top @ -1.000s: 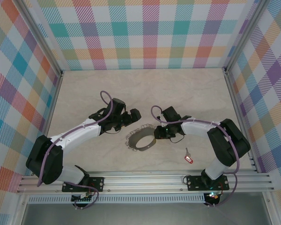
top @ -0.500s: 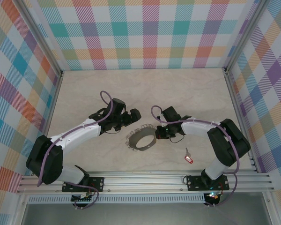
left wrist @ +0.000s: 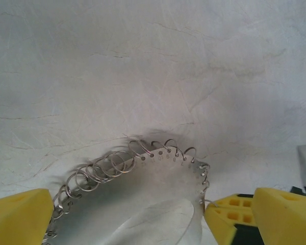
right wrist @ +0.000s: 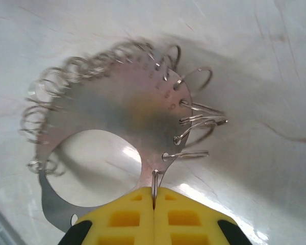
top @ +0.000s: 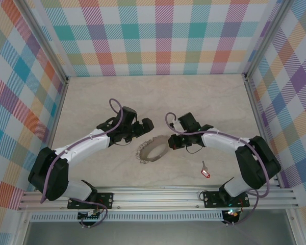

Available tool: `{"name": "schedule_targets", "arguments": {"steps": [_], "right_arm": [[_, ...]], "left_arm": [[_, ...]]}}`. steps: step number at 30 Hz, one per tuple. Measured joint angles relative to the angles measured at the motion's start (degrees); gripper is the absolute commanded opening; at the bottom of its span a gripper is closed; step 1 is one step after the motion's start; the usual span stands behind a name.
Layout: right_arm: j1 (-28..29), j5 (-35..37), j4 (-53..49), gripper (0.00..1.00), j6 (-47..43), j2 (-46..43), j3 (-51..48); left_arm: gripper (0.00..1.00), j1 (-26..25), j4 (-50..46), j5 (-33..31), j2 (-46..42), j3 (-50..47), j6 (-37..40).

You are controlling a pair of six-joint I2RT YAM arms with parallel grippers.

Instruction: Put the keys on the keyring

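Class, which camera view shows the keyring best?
Right wrist: the keyring appears close, with its flat plate, hole and wire loops distinct. Left wrist shows part of its rim and loops; top external shows it whole but small.

Arms bent inward — left tool [left wrist: 137, 217] spread wide, right tool [right wrist: 154, 198] pinched closed

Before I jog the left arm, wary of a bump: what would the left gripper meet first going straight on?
Probably the keyring, lying ahead between the open fingers of the left gripper; depth is unclear.
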Motion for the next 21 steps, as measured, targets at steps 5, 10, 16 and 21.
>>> {"name": "schedule_targets", "arguments": {"steps": [5,10,16,21], "right_arm": [[-0.6,-4.7,1.4,0.0,-4.0,-3.9,0.6],[-2.2,-9.9,2.9,0.0,-6.3,-6.1,0.6],[-3.6,-14.2,4.8,0.0,-7.3,-7.3,0.6],[-3.8,-16.1,5.5,0.0,-7.4,-7.8,0.6]], "left_arm": [[1.0,0.0,0.0,-0.3,-0.1,1.0,0.9],[1.0,0.0,-1.0,-0.9,-1.6,2.3,2.9],[0.98,0.0,0.8,0.5,-2.8,2.7,5.0],[0.95,0.0,3.6,2.6,-2.8,2.5,6.3]]}}
